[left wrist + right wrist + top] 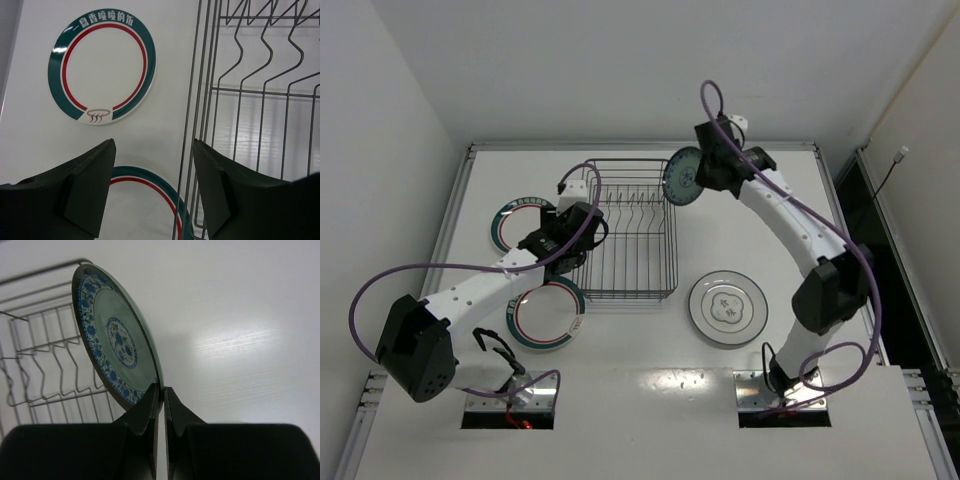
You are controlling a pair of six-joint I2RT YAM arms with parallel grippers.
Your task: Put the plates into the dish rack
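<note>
Beside the dish rack [632, 236], the right end effector [161, 390] pinches a plate [117, 340].

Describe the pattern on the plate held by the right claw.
The plate: blue floral border, blue central medallion, pale green ground; right wrist view.

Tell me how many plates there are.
4. A far green-rimmed plate and a near green-rimmed plate lie left of the dish rack, a pale plate right of it; the right end effector holds a blue-patterned plate.
</note>
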